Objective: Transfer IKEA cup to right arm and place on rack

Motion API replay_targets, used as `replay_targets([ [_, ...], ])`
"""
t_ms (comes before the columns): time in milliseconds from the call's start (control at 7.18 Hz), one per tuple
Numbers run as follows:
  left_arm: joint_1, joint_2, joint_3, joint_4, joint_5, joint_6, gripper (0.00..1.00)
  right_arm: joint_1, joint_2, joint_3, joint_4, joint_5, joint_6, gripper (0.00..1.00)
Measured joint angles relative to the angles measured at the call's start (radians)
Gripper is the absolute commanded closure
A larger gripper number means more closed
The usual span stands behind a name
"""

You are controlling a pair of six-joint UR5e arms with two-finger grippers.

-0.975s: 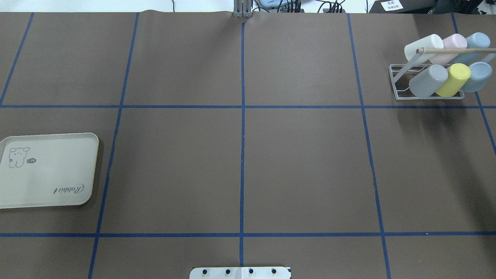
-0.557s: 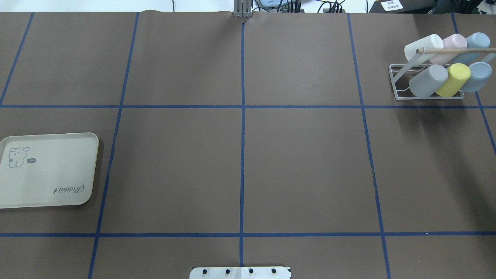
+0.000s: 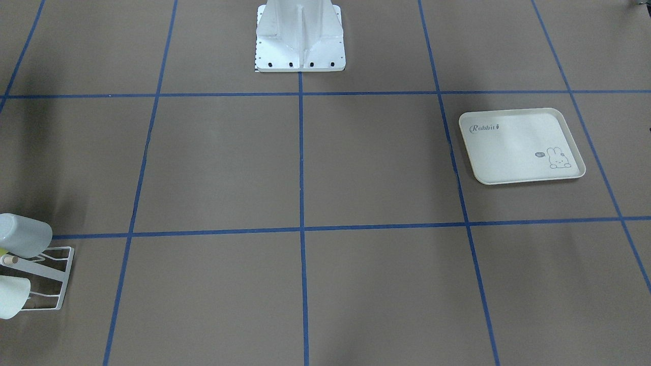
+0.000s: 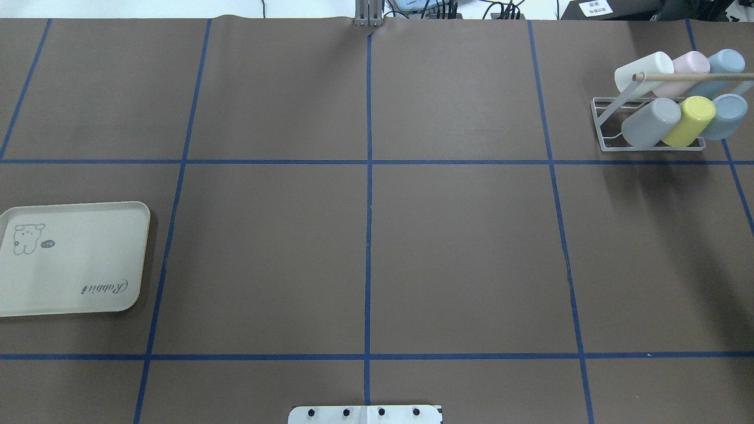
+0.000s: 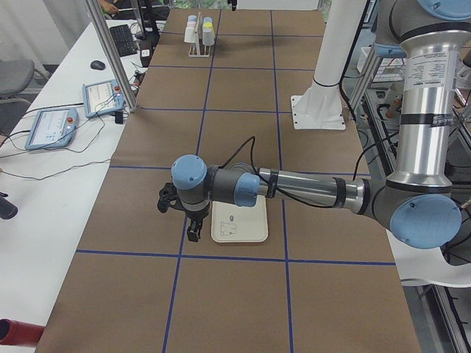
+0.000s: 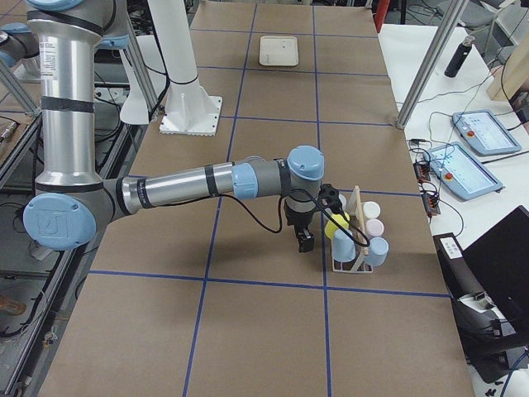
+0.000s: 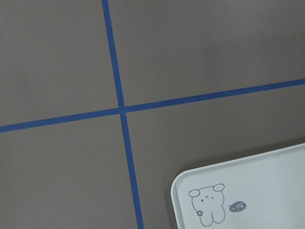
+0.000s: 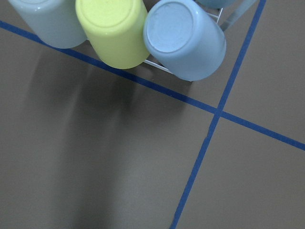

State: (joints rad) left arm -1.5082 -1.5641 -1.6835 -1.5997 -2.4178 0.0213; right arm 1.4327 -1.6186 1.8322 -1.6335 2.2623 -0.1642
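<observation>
The white wire rack (image 4: pixel 607 126) with its wooden dowel (image 4: pixel 689 76) stands at the far right and holds several cups, among them a grey cup (image 4: pixel 651 122), a yellow cup (image 4: pixel 689 119) and a blue cup (image 4: pixel 726 115). The right wrist view looks down on the yellow cup (image 8: pixel 114 31) and the blue cup (image 8: pixel 183 38). My right gripper (image 6: pixel 304 240) hangs just beside the rack (image 6: pixel 357 244); I cannot tell if it is open. My left gripper (image 5: pixel 193 224) hangs over the edge of the cream tray (image 5: pixel 239 222); I cannot tell its state. No cup lies on the tray.
The cream rabbit tray (image 4: pixel 70 259) lies at the left edge of the brown table with its blue tape grid; its corner shows in the left wrist view (image 7: pixel 248 191). The robot's base plate (image 4: pixel 365 415) is at the near middle edge. Both arms are outside the overhead view.
</observation>
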Motion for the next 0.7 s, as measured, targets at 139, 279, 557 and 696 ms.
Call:
replay_targets([
  [139,-0.001,0.002,-0.003,0.000,-0.002,0.000,0.00,0.000,0.000,-0.002,0.001,-0.003,0.005,0.00],
  [279,-0.001,0.003,-0.004,0.000,-0.003,0.000,0.00,0.000,0.001,-0.004,0.003,-0.003,0.008,0.00],
  [557,-0.001,0.004,-0.006,-0.001,-0.003,0.000,0.00,0.000,0.000,-0.005,0.006,0.003,0.011,0.00],
  [696,-0.001,0.003,-0.007,-0.003,0.000,0.000,0.00,0.000,-0.001,-0.005,0.006,0.005,0.011,0.00],
])
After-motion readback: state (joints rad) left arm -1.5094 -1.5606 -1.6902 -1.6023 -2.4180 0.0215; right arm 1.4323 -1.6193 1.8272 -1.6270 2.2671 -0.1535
